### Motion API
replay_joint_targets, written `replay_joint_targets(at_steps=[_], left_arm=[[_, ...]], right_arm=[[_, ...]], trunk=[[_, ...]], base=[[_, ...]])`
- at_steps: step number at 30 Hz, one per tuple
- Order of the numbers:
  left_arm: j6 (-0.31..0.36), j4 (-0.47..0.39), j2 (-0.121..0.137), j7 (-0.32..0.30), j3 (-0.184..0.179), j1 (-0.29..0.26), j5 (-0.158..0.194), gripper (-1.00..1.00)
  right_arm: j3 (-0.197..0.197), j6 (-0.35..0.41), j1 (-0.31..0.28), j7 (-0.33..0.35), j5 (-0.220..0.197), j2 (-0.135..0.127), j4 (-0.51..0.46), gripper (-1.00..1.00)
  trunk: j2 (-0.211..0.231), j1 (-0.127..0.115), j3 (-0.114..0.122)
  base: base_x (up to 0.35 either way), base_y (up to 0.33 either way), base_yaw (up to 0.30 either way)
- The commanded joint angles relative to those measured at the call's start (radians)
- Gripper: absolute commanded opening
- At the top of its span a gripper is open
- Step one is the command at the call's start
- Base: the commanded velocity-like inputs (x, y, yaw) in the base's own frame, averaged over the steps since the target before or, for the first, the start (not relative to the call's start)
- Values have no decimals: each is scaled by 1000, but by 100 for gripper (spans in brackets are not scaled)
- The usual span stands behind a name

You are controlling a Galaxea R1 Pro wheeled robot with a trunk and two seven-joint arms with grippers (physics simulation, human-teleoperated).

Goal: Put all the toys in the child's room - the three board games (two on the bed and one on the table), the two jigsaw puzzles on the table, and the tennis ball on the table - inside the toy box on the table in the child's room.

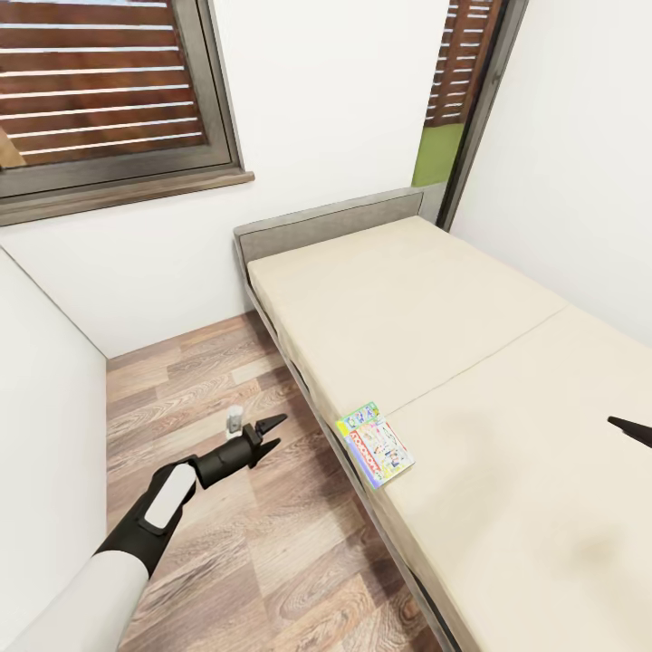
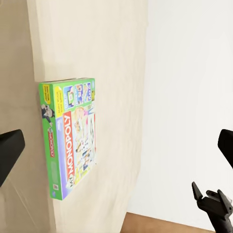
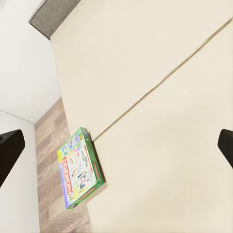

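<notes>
One board game, a white-green Monopoly box (image 1: 375,444) (image 2: 73,136) (image 3: 80,167), lies flat at the near side edge of the bed (image 1: 426,308). My left gripper (image 1: 276,433) hangs open over the floor, left of the box and apart from it; its fingers (image 2: 9,150) stand wide with nothing between them. My right gripper (image 1: 625,427) (image 2: 208,193) is over the mattress to the right of the box, open and empty, fingers (image 3: 8,150) spread wide. The table, toy box, jigsaw puzzles and tennis ball are out of view.
The bed has a grey headboard (image 1: 326,222) against the far wall to the right of a slatted window (image 1: 100,91). Wood-plank floor (image 1: 199,380) runs between the bed and a white wall (image 1: 45,426) on the left. Another white wall flanks the bed's far side.
</notes>
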Motion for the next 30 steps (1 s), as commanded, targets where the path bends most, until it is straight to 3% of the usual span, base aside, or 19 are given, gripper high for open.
replay_joint_targets(at_steps=[1, 16, 30], left_arm=[[5, 0, 0, 1, -1, 0, 6, 100], [-31, 19, -6, 0, -9, -4, -1, 100], [-122, 58, -17, -4, -10, -8, -1, 100]], right_arm=[[-2, 10, -1, 7, 5, 0, 0, 100], [-3, 11, 8, 3, 3, 0, -23, 100], [-3, 46, 4, -1, 5, 0, -27, 100]], trunk=[[0, 0, -1], [0, 0, -9], [0, 0, -29]], base=[[0, 0, 0], [0, 0, 0], [0, 0, 0]])
